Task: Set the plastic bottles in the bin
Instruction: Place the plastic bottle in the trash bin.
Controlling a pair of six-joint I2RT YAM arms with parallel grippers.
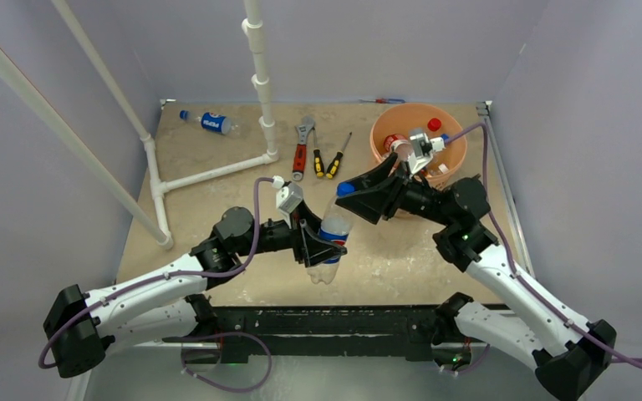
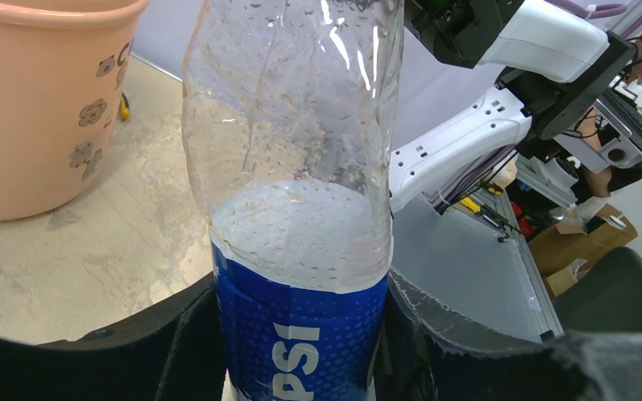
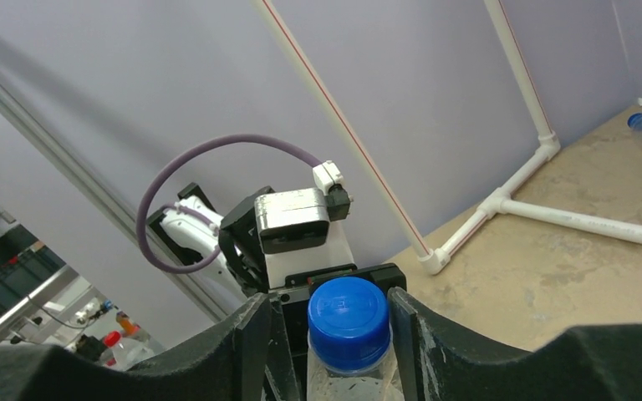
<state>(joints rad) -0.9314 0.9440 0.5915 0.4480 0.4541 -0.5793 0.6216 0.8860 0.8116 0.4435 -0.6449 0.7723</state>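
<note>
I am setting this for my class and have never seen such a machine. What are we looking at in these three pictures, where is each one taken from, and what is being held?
Two robot arms are bolted to the near edge of a table. The top view looks down from above and behind them. The other two pictures come from a camera on each wrist. The left arm has its jaws closed on the blue label of a clear Pepsi bottle. The right arm has its jaws on either side of that bottle's blue cap, open, with a gap showing. On the table lie a second Pepsi bottle, a red-handled wrench, two screwdrivers and a white pipe frame. The orange bin at the far right holds red-capped bottles.
</note>
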